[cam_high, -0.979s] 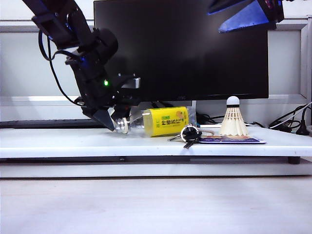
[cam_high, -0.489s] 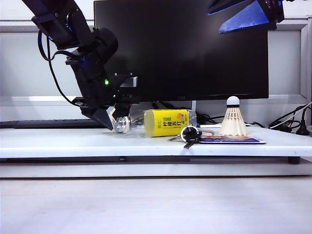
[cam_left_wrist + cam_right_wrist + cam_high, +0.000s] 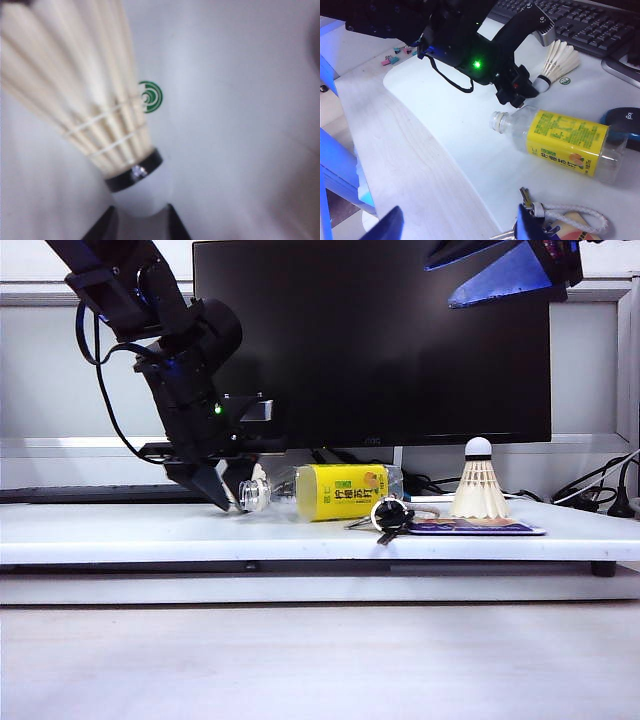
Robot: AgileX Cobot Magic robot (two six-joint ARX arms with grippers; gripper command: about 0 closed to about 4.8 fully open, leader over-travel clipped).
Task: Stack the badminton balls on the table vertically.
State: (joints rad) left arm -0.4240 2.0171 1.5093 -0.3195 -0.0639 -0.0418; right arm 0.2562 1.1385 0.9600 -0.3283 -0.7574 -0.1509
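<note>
My left gripper (image 3: 532, 92) is down at the table (image 3: 150, 530) on the left side, just beside the open mouth of the lying bottle (image 3: 335, 491), and its two dark fingertips (image 3: 107, 227) sit either side of the rounded cork of the lying shuttlecock (image 3: 90, 100). The jaws are narrow around that cork, though I cannot tell whether they truly pinch it. This shuttlecock lies on its side, its long axis running at a slant away from my fingers, with the feather skirt fanning out towards the keyboard (image 3: 580, 22). The standing shuttlecock (image 3: 478, 482) is upright, cork on top, well apart on the far side of the bottle and the keys (image 3: 390, 515). My right gripper (image 3: 455, 222) hangs high with its jaws spread wide and empty; it is the nearer arm to that one.
</note>
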